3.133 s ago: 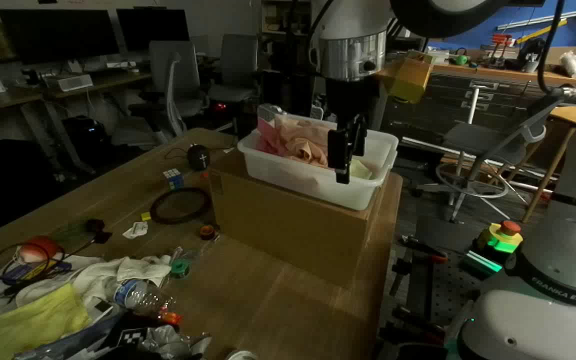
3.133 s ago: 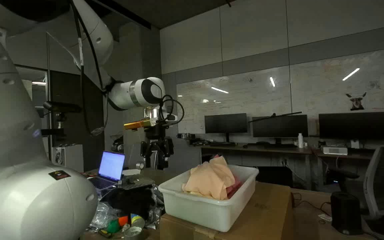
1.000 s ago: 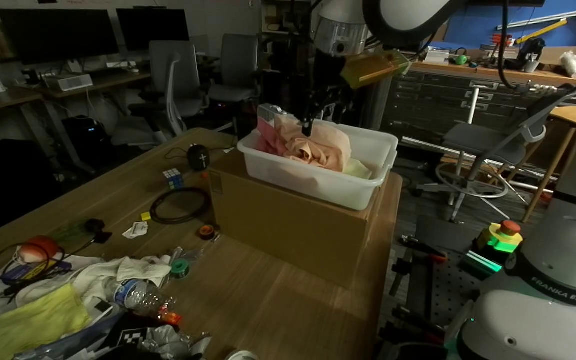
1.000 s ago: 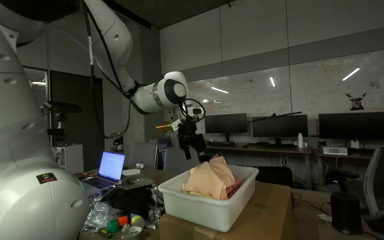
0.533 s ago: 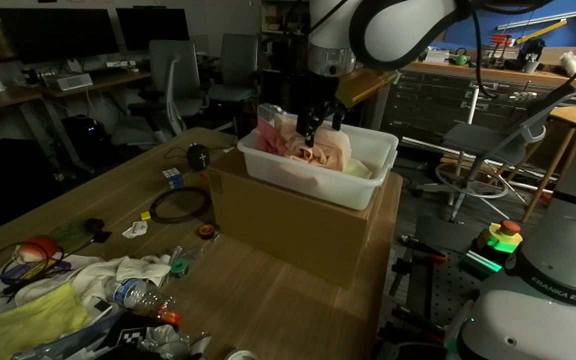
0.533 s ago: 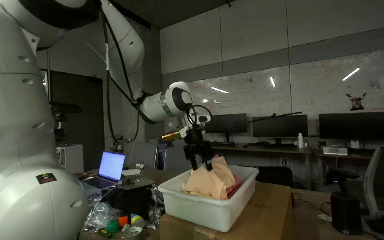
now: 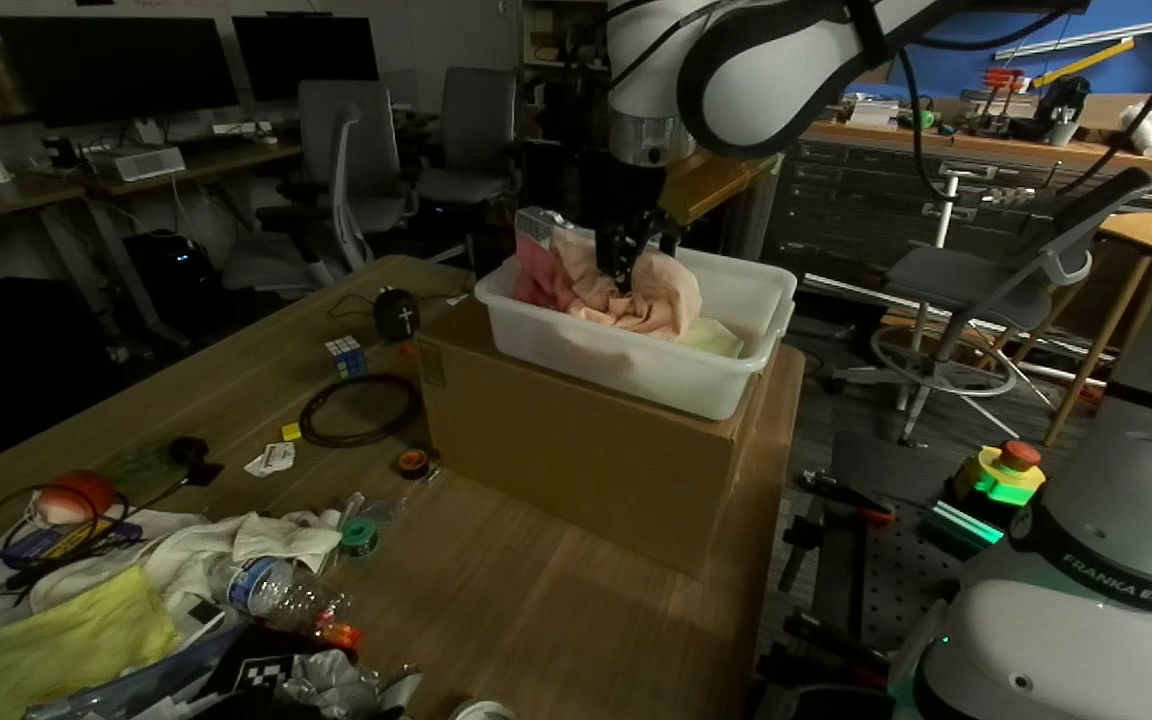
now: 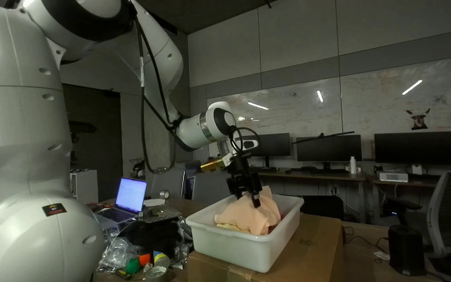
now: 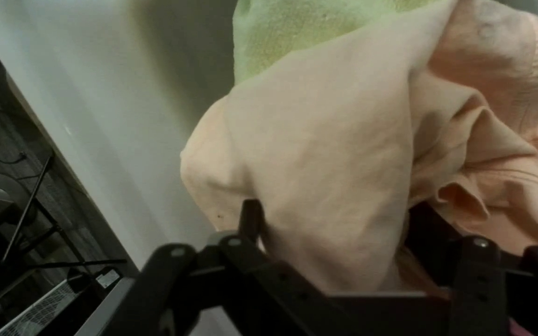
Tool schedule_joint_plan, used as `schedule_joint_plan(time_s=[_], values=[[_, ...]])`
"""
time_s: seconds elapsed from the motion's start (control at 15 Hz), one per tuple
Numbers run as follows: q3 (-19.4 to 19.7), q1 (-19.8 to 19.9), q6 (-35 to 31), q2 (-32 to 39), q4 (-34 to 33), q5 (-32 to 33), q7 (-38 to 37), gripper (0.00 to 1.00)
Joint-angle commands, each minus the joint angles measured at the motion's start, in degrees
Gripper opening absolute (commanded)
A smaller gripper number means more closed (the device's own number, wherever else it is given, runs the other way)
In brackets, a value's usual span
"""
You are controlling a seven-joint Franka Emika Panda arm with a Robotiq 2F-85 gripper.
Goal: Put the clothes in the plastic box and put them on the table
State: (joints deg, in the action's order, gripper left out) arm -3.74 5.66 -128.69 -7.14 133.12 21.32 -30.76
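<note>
My jaws are spread and reach down into the tub (image 8: 229,246), astride a broad fold of the peach cloth (image 9: 325,154). The fold lies between them; I cannot tell whether they touch it on both sides.

The tub is white, open-topped and upright, on a carton (image 7: 576,460) that stands on the worktop (image 7: 556,620). I see three cloths in it. The peach cloth takes up the tub's middle, heaped until it rises above the rim. The pink cloth (image 7: 536,275) is bunched beside it, toward one end of the tub. The pale cloth (image 9: 306,37), yellow-green, lies lower and partly under the peach cloth, toward the tub's other end.

The peach cloth is crumpled: smooth and rounded between my jaws, gathered into deep creases beside them, with a puckered seam and tiny dark specks near one edge. The pale cloth looks fuzzy, like towelling.

Well apart from the tub, a clear bottle (image 7: 271,590) lies on its side; what it holds I cannot tell. A cube (image 7: 346,355) sits nearer the tub.
</note>
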Motion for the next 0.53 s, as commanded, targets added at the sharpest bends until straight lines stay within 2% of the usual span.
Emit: schedule_joint_plan(time_s=[0.0, 0.33, 0.47], values=[[1.05, -0.64, -1.40, 1.51, -1.87, 0.69, -0.87, 0.51], [1.02, -0.97, -1.29, 1.07, -1.93, 0.04, -1.01, 0.11], [0.87, -1.21, -1.00, 0.23, -1.51, -0.17, -1.36, 0.04]])
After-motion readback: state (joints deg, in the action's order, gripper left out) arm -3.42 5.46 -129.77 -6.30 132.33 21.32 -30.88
